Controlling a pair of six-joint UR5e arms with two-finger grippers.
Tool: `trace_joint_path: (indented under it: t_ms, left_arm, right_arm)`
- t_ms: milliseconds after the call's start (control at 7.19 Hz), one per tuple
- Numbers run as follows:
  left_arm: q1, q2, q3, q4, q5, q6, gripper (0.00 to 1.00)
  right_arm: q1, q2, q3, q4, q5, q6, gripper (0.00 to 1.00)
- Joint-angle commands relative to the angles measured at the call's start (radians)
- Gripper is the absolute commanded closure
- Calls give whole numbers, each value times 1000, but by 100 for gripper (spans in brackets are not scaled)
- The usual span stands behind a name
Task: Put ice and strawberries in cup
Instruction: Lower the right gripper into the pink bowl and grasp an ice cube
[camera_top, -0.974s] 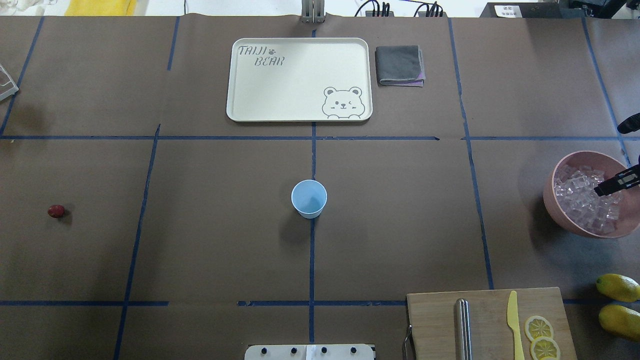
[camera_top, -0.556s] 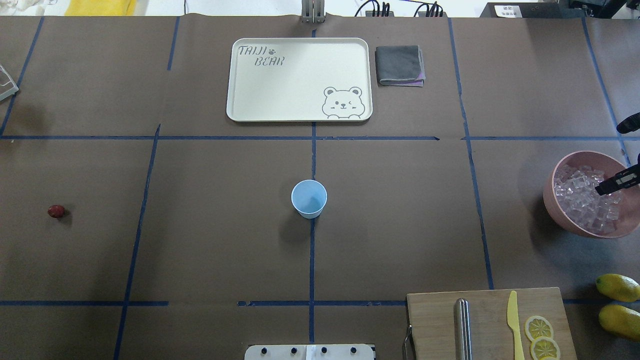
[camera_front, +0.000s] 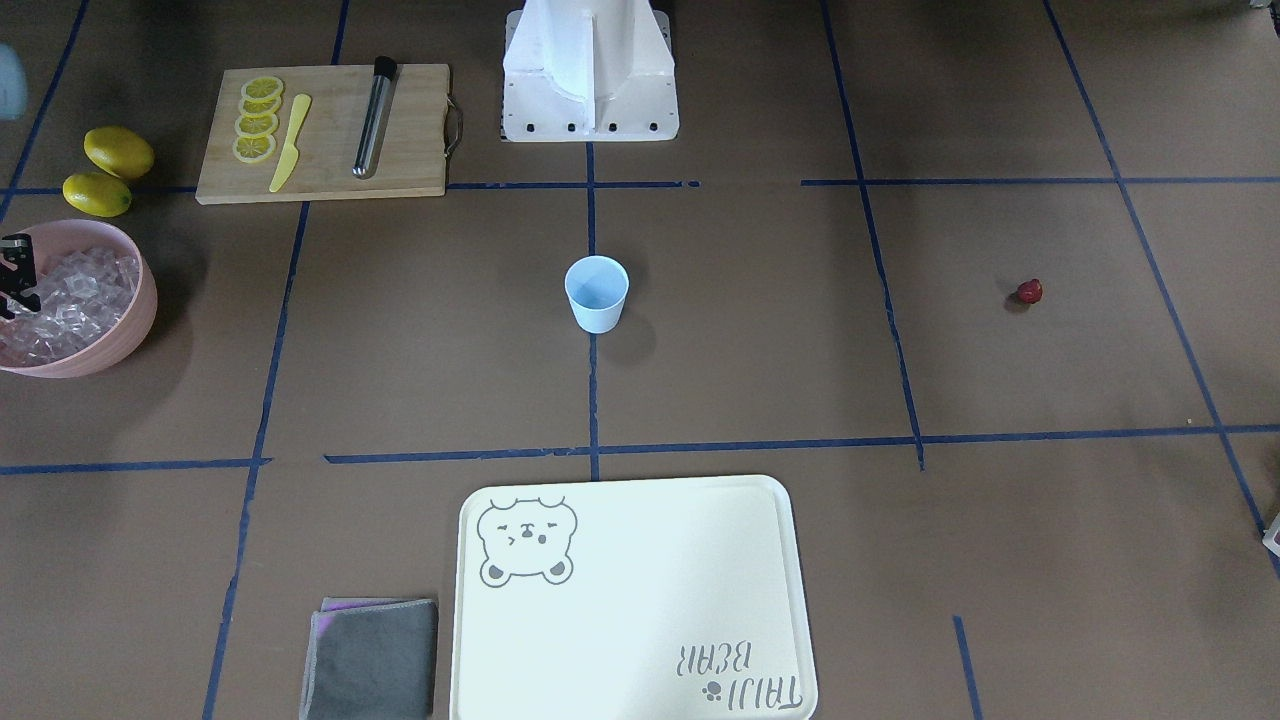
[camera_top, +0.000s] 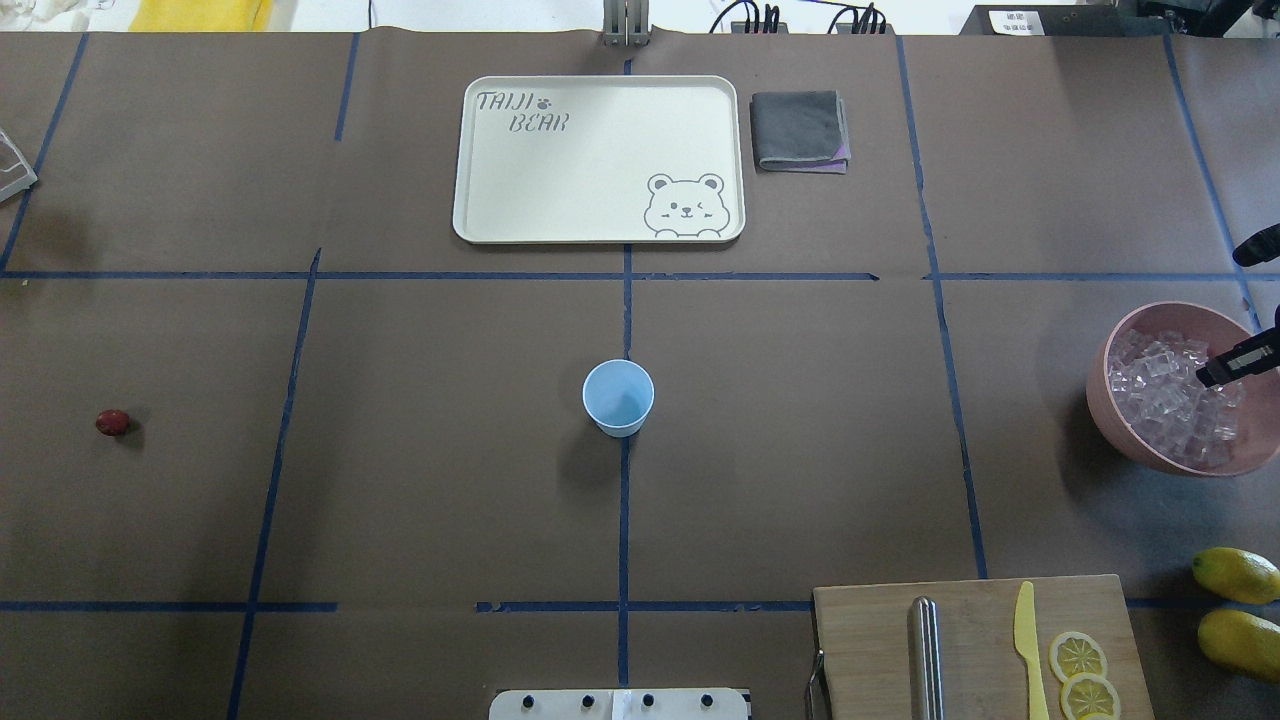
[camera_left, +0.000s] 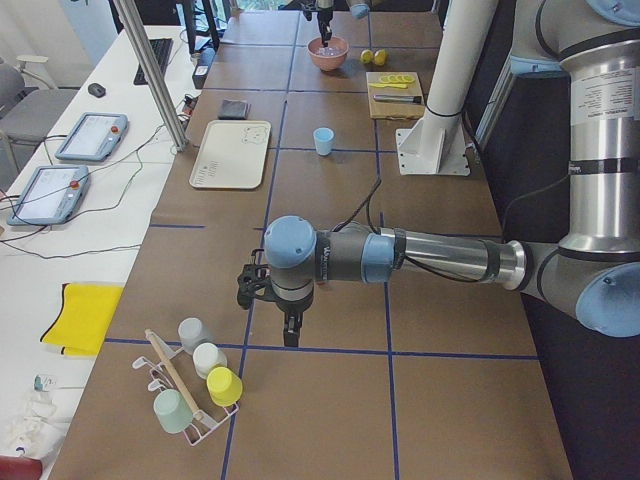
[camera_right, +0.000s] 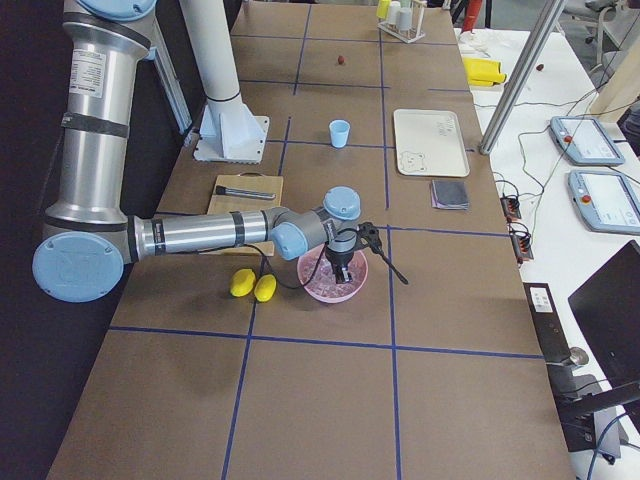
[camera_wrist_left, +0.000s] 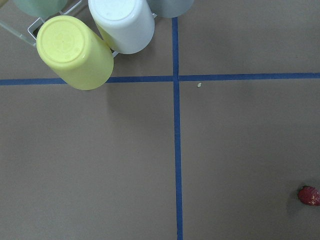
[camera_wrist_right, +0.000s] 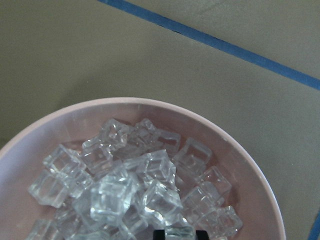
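We hold ice (camera_wrist_right: 179, 230) in the right gripper (camera_wrist_right: 180, 236), jaws closed on one cube, for the cup (camera_top: 618, 397); the left gripper (camera_left: 288, 325) is empty.

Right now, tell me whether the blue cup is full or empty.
Empty. From overhead the cup stands mouth up, showing only its bare blue inside.

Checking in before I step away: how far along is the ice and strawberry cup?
Nothing done yet: the cup looks empty. In hand: the right hand sits over the ice in the pink bowl. Left: moving ice, then the strawberry lying on the table.
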Motion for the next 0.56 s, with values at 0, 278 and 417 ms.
trace_joint_path:
  t_ms: [0,278,417]
  left_arm:
    - [0,1,-8,1,0,0,0]
    - [0,1,-12,-1,0,0,0]
    - [0,1,-23,1,0,0,0]
  right_arm:
    - [33,-52,128,-2,-3,2,100]
    - [50,-25,216,-14,-3,64,100]
    - [49,37,221,-16,16,202,100]
